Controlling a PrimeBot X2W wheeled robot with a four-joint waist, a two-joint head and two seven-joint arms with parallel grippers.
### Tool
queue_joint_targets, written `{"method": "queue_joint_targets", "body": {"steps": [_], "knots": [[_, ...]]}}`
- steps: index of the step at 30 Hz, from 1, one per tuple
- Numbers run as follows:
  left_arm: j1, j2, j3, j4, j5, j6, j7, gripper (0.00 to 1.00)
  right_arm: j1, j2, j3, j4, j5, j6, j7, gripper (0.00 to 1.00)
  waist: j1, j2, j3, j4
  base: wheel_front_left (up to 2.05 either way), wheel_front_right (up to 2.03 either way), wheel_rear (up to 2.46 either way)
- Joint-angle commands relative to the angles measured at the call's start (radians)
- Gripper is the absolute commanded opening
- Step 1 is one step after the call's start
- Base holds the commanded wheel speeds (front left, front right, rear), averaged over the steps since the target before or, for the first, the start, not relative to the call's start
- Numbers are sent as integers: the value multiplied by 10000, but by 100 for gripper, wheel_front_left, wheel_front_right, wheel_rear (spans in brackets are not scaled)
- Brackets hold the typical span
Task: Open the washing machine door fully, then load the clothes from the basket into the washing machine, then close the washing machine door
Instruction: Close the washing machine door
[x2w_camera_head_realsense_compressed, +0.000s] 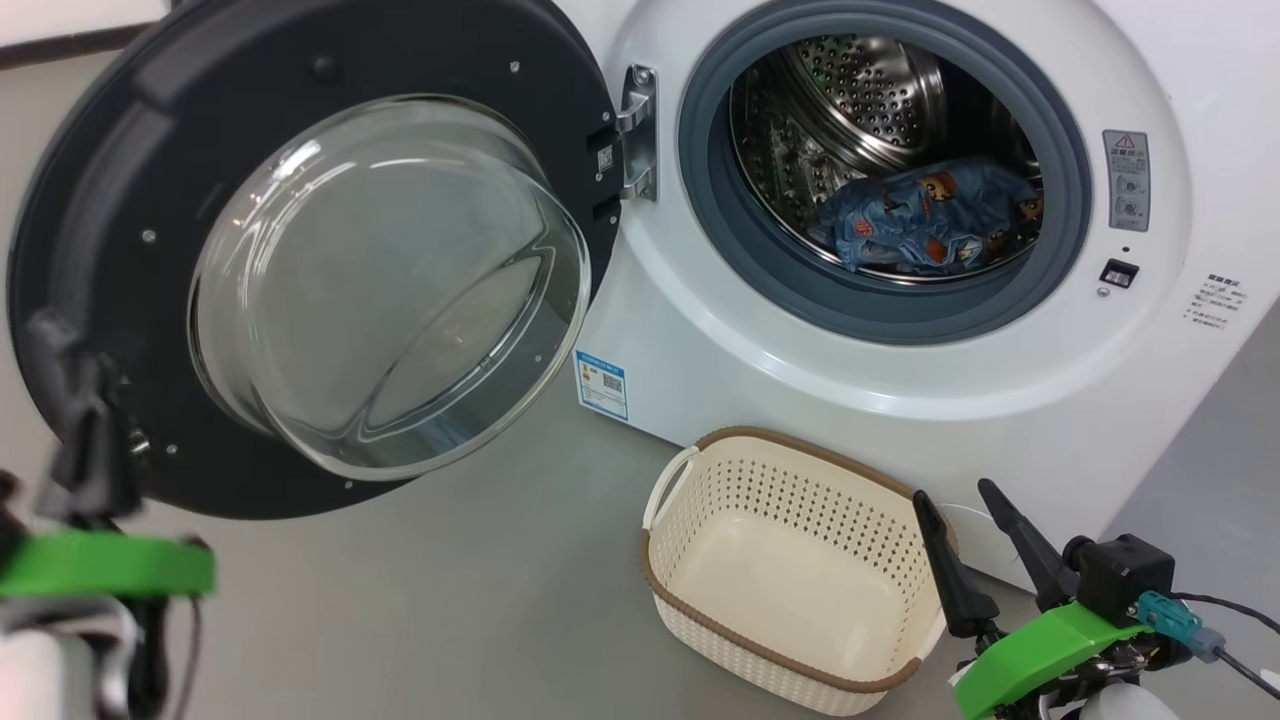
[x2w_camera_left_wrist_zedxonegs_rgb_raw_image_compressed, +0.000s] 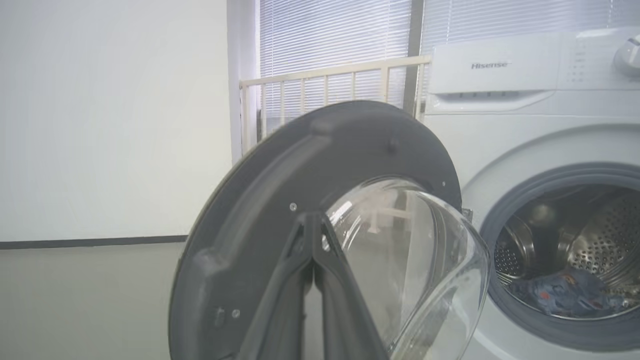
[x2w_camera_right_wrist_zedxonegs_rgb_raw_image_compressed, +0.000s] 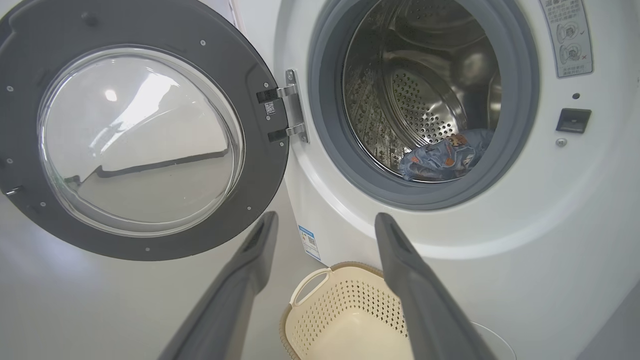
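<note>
The washing machine door (x2w_camera_head_realsense_compressed: 300, 260) hangs wide open on the left, inner face and glass bowl towards me. The washing machine (x2w_camera_head_realsense_compressed: 900, 380) shows its steel drum, where the blue bear-print clothes (x2w_camera_head_realsense_compressed: 930, 215) lie. On the floor in front stands the basket (x2w_camera_head_realsense_compressed: 790, 570), with nothing in it. My left gripper (x2w_camera_head_realsense_compressed: 85, 400), blurred, is shut at the door's lower left rim. In the left wrist view the left gripper (x2w_camera_left_wrist_zedxonegs_rgb_raw_image_compressed: 312, 217) has its tips together before the door (x2w_camera_left_wrist_zedxonegs_rgb_raw_image_compressed: 300, 165), holding nothing I can see. My right gripper (x2w_camera_head_realsense_compressed: 952, 495) stands open beside the basket (x2w_camera_right_wrist_zedxonegs_rgb_raw_image_compressed: 340, 310), empty (x2w_camera_right_wrist_zedxonegs_rgb_raw_image_compressed: 326, 217).
Grey floor spreads under the open door. The door's metal hinge (x2w_camera_head_realsense_compressed: 638, 130) joins it to the machine front. A white railing (x2w_camera_left_wrist_zedxonegs_rgb_raw_image_compressed: 330, 85) and window blinds (x2w_camera_left_wrist_zedxonegs_rgb_raw_image_compressed: 340, 35) stand behind the door. A blue label sticker (x2w_camera_head_realsense_compressed: 602, 383) marks the machine's lower left corner.
</note>
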Motion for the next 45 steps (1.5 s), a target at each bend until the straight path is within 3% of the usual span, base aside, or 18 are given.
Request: {"method": "queue_joint_targets", "body": {"steps": [1,6,12,17,18,22,31,45], "knots": [[-687,461,450,-426,-286,-31,92,0,-148,-206,261,-177,32,75,-80,100,0,0,65,4,0,0,0],[-1645,1164,663,-740,-2218,-45,892,0,-203,-454,367,-104,50,75,-80,100,0,0,183,-58,0,0,0],[-2598,1818,1035,-277,-5647,-48,1677,0,-307,-730,481,-123,31,75,-80,100,0,0,387,-246,0,0,0],[-3281,2583,1837,1074,-7543,-48,1838,0,-446,-987,601,-86,9,75,-80,100,0,0,623,-545,0,0,0],[-3611,2906,2268,1836,-8321,-48,1916,0,-489,-1087,624,-81,-4,75,-80,100,0,0,757,-679,0,0,0],[-4059,3368,2877,3161,-9491,-49,2061,0,-592,-1285,690,-117,-23,75,-80,100,0,0,1047,-954,0,0,0],[-4603,3907,3749,5198,-11062,-49,2267,0,-886,-1724,665,-409,-159,75,138,100,0,0,1832,-1449,0,0,0],[-5203,4276,3972,7359,-11618,-49,2573,0,-1077,-1985,370,-920,-410,75,441,100,0,0,2648,-1812,0,0,0]]}}
